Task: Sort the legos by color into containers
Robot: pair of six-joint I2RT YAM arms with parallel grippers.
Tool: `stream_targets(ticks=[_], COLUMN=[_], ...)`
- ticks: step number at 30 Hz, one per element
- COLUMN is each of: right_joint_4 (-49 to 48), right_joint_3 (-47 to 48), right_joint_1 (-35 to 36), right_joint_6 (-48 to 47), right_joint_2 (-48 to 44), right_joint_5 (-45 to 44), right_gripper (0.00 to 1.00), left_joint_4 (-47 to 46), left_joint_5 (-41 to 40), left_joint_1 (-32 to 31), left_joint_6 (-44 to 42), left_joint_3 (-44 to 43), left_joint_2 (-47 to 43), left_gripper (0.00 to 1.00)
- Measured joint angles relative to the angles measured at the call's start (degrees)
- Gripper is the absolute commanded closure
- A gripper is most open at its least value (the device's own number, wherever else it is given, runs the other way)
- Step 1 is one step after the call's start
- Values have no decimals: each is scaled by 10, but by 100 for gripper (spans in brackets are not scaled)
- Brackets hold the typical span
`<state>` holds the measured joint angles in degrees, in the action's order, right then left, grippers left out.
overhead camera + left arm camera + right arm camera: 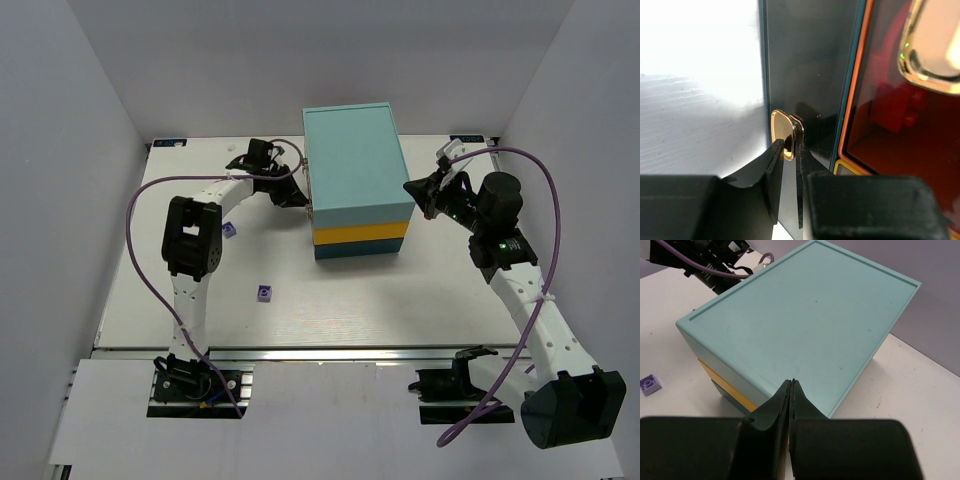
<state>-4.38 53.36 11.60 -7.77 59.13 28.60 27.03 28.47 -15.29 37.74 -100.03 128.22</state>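
1. clearly, the left claw is pinched onto a small gold handle, with one fingertip on each side of it, gripping it.
2. that handle sits on a clear drawer in the side of the cabinet. the drawer front looks dark from the claw's camera, and i cannot tell what is inside.
3. just to the right of the left claw is a neighbouring drawer with an orange rim. red legos lie inside it, visible through the clear front. a second gold handle shows above them.
4. the right claw is closed, its fingers pressed together with nothing between them. its tip is at the cabinet's opposite side, by the light teal top layer, and i cannot tell whether it touches.
5. a purple lego lies loose on the worktop, back from the left claw beside that arm's elbow.
6. a second purple lego lies nearer the arm bases, well apart from both claws.
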Motion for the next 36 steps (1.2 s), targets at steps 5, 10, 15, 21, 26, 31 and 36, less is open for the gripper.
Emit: stream_targets(ticks=[5, 10, 15, 21, 26, 31, 36], right_joint_4=[0, 0, -1, -1, -1, 24, 120], right_joint_3=[0, 0, -2, -8, -8, -7, 0], right_joint_1=[0, 0, 0, 0, 0, 0, 5], right_joint_6=[3, 4, 7, 8, -5, -74, -199], right_joint_2=[0, 0, -3, -12, -16, -22, -19], right_joint_5=[0, 1, 3, 9, 41, 152, 280], right_gripper=[100, 100, 100, 100, 94, 63, 60], left_joint_4=[29, 62, 79, 98, 103, 99, 108], left_joint_5=[-75, -145, -210, -270, -290, -276, -275], left_joint_1=[-12, -12, -9, -2, 4, 14, 13], left_joint_6=[-26, -42, -51, -57, -71, -76, -77], left_joint_3=[-1, 6, 25, 35, 49, 67, 62], left_joint_2=[-18, -41, -64, -79, -89, -103, -126], left_gripper=[77, 78, 78, 79, 42, 30, 34])
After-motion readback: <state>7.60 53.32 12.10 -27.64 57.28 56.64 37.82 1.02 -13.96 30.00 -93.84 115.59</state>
